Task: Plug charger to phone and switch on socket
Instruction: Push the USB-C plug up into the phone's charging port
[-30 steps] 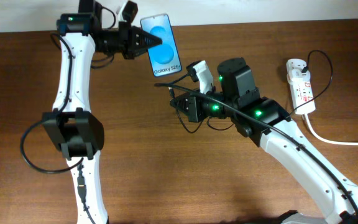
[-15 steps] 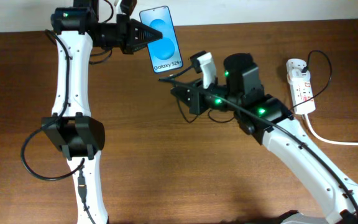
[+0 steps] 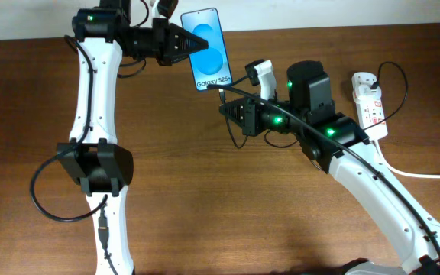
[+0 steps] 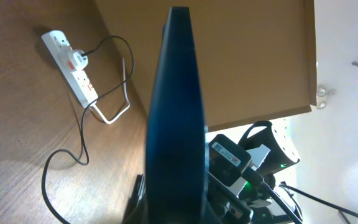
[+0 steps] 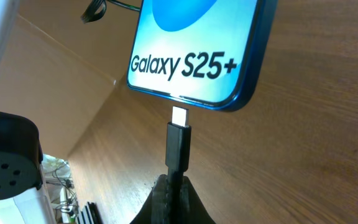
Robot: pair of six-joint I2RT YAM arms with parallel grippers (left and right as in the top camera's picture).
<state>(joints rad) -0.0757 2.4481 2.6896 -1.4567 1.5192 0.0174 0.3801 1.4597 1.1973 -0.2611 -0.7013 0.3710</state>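
Counts: one phone, one charger, one socket, two arms.

- The left gripper is clamped on the phone's left edge, upper centre of the overhead frame. The phone is held off the table with its blue screen facing up. In the left wrist view we see it edge-on only.
- The right gripper is clenched on the charger's black connector body, bottom centre of the right wrist view. Its single connector tip points up at the phone's lower edge, under the "Galaxy S25+" text. The tip is right at the edge. We can't tell whether it is seated in the port or just short of it.
- The socket lies flat on the table at the right of the overhead frame, well apart from both grippers. It has one white plug in it, and one thick white cord leaves toward the right edge. We make out two red switches in the left wrist view, but they are too small to read on or off.
- The charger cable loops off the plug and trails slack across the table.
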